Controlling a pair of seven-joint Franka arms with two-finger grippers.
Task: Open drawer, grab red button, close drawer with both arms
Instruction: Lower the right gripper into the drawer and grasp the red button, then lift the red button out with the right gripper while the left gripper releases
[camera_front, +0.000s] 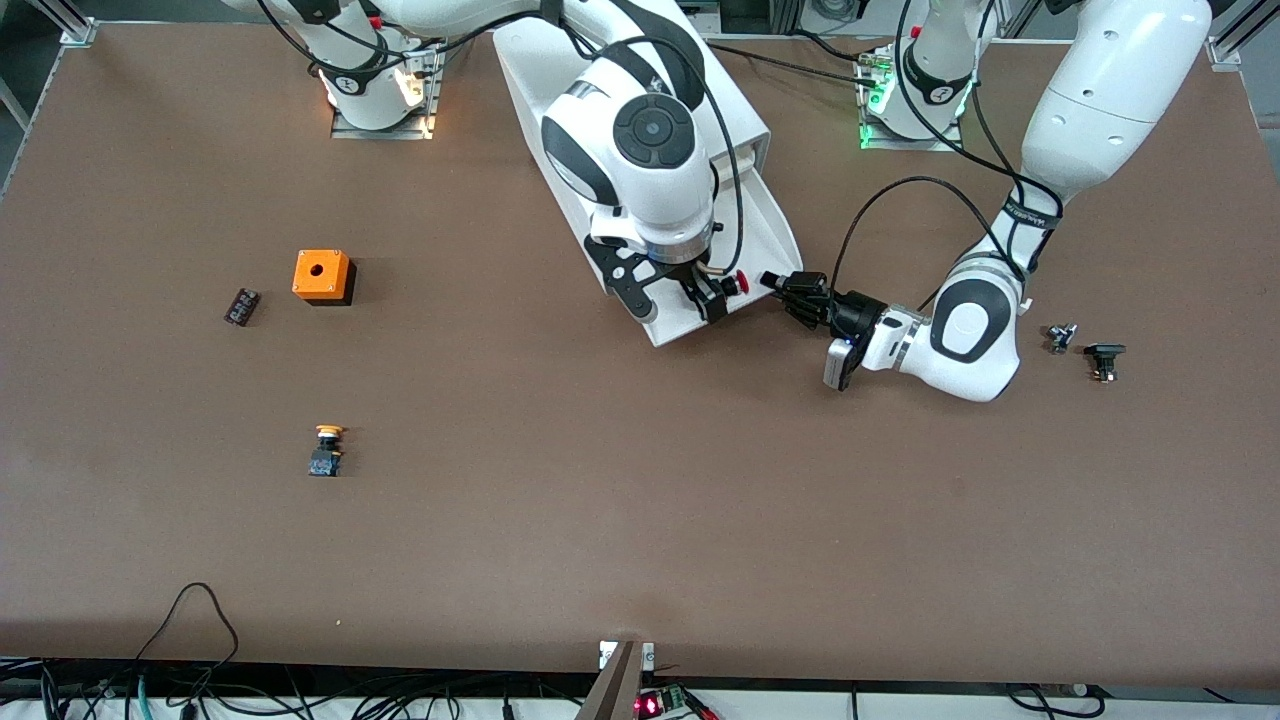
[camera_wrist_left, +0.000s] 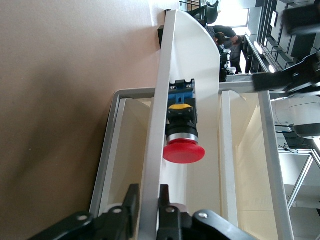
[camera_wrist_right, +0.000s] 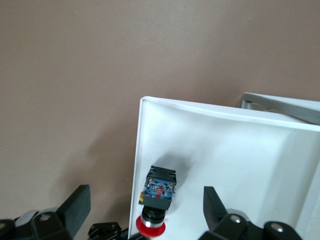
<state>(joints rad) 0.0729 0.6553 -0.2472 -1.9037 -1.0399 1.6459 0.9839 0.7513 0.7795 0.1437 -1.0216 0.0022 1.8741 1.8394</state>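
The drawer (camera_front: 775, 225) stands pulled out of the white cabinet (camera_front: 530, 70) toward the front camera. The red-capped button (camera_front: 741, 283) lies on its side in the drawer, close to the front corner; it also shows in the left wrist view (camera_wrist_left: 182, 130) and the right wrist view (camera_wrist_right: 159, 192). My left gripper (camera_front: 775, 283) is shut on the drawer's thin white wall (camera_wrist_left: 155, 125), one finger on each side, as the left wrist view (camera_wrist_left: 149, 187) shows. My right gripper (camera_front: 680, 300) hangs open over the drawer, its fingers (camera_wrist_right: 212, 202) spread wide on either side of the button, not touching it.
An orange box (camera_front: 322, 276), a small dark block (camera_front: 241, 306) and a yellow-capped button (camera_front: 326, 450) lie toward the right arm's end. Two small dark parts (camera_front: 1061, 337) (camera_front: 1104, 360) lie toward the left arm's end.
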